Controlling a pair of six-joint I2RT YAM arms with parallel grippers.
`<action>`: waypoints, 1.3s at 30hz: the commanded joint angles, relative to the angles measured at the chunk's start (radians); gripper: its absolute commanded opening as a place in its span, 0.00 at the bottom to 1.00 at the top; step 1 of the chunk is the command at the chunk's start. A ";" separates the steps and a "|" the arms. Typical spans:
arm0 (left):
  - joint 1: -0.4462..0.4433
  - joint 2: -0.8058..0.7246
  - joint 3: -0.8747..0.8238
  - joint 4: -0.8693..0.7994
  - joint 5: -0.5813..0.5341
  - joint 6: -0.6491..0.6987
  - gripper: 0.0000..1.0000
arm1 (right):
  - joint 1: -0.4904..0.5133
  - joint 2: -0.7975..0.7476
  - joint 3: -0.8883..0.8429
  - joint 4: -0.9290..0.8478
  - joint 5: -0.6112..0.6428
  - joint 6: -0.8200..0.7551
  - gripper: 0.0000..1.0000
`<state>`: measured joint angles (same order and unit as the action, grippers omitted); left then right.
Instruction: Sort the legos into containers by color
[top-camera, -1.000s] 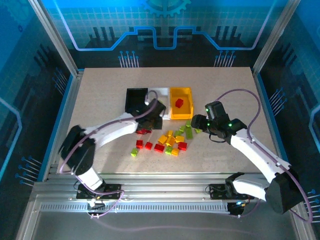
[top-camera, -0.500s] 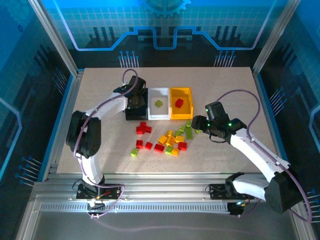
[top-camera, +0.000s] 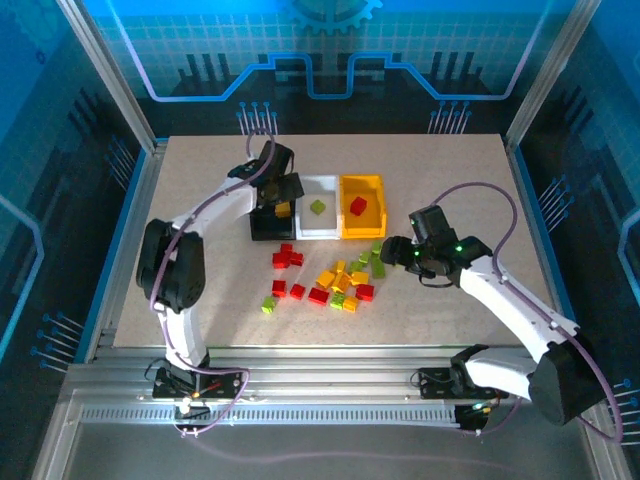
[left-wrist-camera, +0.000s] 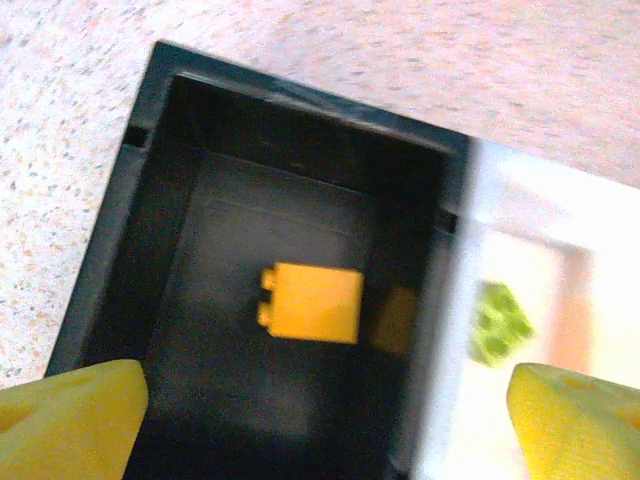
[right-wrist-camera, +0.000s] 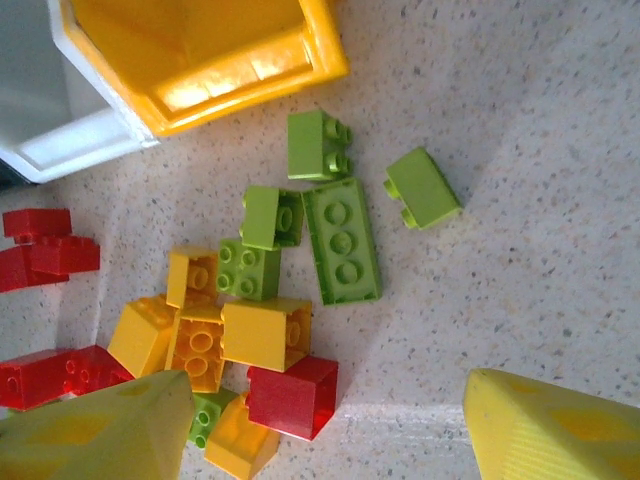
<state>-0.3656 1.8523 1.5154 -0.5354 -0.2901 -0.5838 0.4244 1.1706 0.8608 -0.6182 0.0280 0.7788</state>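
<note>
Your left gripper (left-wrist-camera: 320, 420) hangs wide over the black bin (left-wrist-camera: 130, 200); right gripper (right-wrist-camera: 330, 425) wide above the legos (right-wrist-camera: 265, 335). Likely light, hard, slick: pinch one across flat sides.

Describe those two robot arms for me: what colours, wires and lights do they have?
The left arm and right arm are white tubes with bulky black joints. A thin purple cable runs along each. Small green lights glow on the right arm's wrist. The left gripper and right gripper each end in two yellow fingers.
</note>
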 joint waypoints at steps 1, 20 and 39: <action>-0.061 -0.190 -0.086 0.044 0.072 0.002 0.99 | 0.014 0.039 -0.017 -0.024 -0.073 0.019 0.73; -0.205 -0.770 -0.700 0.064 0.098 -0.077 0.99 | 0.234 0.397 0.069 0.006 -0.004 0.099 0.73; -0.203 -0.772 -0.737 0.068 0.058 -0.094 0.99 | 0.244 0.300 0.065 -0.060 0.081 0.052 0.39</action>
<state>-0.5690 1.0927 0.7914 -0.4652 -0.2115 -0.6567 0.6628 1.5528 0.9131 -0.6331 0.0784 0.8497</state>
